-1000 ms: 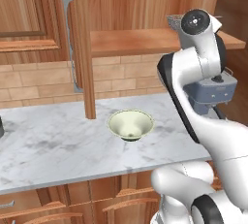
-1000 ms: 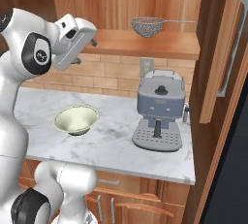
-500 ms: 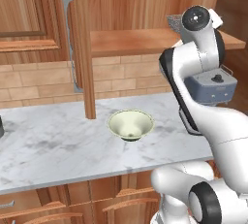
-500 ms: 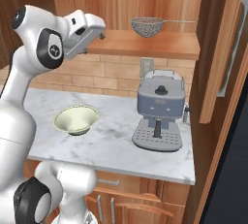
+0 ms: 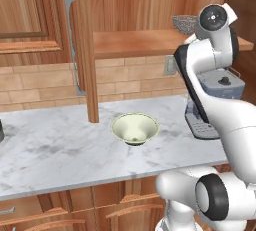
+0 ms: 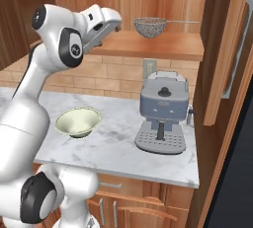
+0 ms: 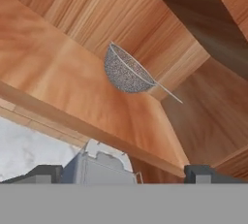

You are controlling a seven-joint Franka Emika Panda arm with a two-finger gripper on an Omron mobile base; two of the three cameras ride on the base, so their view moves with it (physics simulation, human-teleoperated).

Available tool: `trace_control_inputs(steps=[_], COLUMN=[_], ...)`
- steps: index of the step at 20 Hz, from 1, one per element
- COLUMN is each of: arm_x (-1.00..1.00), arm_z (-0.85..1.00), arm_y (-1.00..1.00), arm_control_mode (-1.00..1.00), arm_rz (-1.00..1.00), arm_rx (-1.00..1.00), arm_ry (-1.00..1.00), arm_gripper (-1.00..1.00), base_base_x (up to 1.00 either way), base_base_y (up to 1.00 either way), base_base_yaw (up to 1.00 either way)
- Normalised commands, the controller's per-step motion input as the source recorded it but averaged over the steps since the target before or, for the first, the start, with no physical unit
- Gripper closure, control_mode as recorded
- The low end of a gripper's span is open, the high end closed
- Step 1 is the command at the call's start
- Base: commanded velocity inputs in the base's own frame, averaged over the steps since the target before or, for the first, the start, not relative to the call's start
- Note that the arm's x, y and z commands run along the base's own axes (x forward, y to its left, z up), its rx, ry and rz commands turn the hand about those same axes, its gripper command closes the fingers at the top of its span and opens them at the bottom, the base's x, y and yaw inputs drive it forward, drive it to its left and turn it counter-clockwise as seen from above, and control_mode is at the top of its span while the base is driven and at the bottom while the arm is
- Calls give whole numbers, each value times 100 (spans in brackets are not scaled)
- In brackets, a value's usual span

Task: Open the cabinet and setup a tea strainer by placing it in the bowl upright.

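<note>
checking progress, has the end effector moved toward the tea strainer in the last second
Yes. In the right base view the end effector has risen and swung right, closing on the tea strainer on the cabinet shelf.

Cabinet (image 5: 82,50) open, mesh tea strainer (image 6: 150,26) on shelf, bowl (image 6: 78,122) upright on counter

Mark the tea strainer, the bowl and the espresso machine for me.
tea strainer (image 6: 149,26), right base view, on the mesh basket.
bowl (image 6: 77,122), right base view, on the inner wall.
espresso machine (image 6: 163,104), right base view, on the grey front of the body.
</note>
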Motion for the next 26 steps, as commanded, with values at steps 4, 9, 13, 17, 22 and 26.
trace_control_inputs(steps=[4,9,13,17,22,26], arm_x=[31,39,47,38,15,21], arm_z=[12,0,0,0,0,-3], arm_y=[-28,-23,-20,-5,0,1], arm_control_mode=[-100,-100,-100,-100,-100,-100], arm_rz=[7,7,9,6,0,0], arm_rx=[-3,-1,-2,-6,-5,0], arm_ry=[9,9,7,6,1,0], arm_gripper=[-100,-100,-100,-100,-100,-100], base_base_x=[0,0,0,0,0,0], base_base_y=[0,0,0,0,0,0], base_base_yaw=[0,0,0,0,0,0])
